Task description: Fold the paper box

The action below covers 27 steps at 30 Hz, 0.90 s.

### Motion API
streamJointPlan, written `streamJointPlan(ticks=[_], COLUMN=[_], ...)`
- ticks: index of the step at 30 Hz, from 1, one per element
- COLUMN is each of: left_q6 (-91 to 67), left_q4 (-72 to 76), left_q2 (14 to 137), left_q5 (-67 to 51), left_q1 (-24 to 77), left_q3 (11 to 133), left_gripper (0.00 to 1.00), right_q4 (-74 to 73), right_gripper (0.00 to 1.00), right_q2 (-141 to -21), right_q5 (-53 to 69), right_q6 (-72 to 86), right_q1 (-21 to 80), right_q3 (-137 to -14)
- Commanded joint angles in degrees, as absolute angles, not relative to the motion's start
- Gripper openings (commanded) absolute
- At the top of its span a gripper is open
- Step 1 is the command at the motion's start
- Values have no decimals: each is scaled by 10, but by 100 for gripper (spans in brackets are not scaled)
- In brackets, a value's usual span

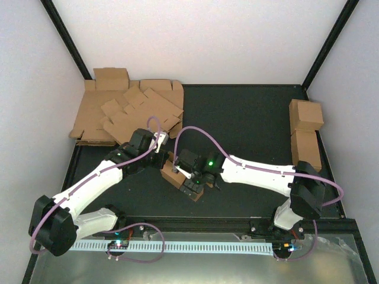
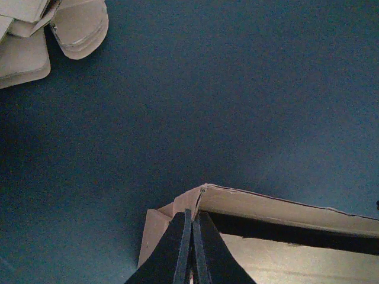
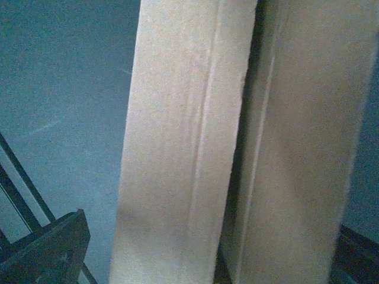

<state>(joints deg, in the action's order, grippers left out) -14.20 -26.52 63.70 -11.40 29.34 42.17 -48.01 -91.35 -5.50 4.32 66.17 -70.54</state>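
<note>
Observer: Box position, top view. The paper box (image 1: 175,173) lies mid-table (image 1: 249,118), toward the near edge, between both arms. Its long axis slants from far-left to near-right.

Recorder: Grippers?

Observer: The left gripper (image 1: 164,152) is at the box's far-left end and the right gripper (image 1: 189,182) is over its near-right part. Both are on it, neither clearly nearer. Flat blanks (image 1: 127,112) sit in the far left corner and finished cartons (image 1: 306,133) along the right edge, all well apart from the work.

Recorder: Left wrist view?

Observer: Its fingers (image 2: 177,248) are closed on the thin cardboard edge at a raised box corner. One wall runs off to the right, with the dark interior below it. That corner likely needs seating next.

Recorder: Right wrist view?

Observer: Two cardboard panels run lengthwise, with a dark slit between them. The jaws are spread wide and straddle the box, one of the fingers (image 3: 53,248) at lower left. Contact is uncertain. Both wrist views show the slit, and only the overhead shows the axis.
</note>
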Motion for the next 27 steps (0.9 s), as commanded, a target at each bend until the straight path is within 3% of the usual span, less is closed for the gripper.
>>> streamJointPlan(ticks=[1, 9, 15, 19, 22, 27], left_q6=[-150, -151, -150, -150, -148, -146], left_q4=[-277, -277, -281, -287, -296, -320], left_q2=[629, 630, 629, 628, 629, 628], left_q5=[-121, -121, -123, -125, -124, -125], left_q1=[297, 296, 297, 297, 296, 298], left_q3=[423, 422, 424, 427, 432, 443], left_gripper=[2, 2, 2, 2, 2, 2], right_q4=[-485, -490, -487, -487, -485, -484], right_gripper=[99, 100, 69, 66, 59, 59], right_q2=[-919, -940, -935, -933, -930, -928], right_q5=[-76, -106, -122, -135, -145, -159], right_q6=[66, 68, 62, 58, 52, 40], right_q1=[676, 683, 683, 683, 682, 682], right_q3=[-693, -687, -686, -685, -682, -680])
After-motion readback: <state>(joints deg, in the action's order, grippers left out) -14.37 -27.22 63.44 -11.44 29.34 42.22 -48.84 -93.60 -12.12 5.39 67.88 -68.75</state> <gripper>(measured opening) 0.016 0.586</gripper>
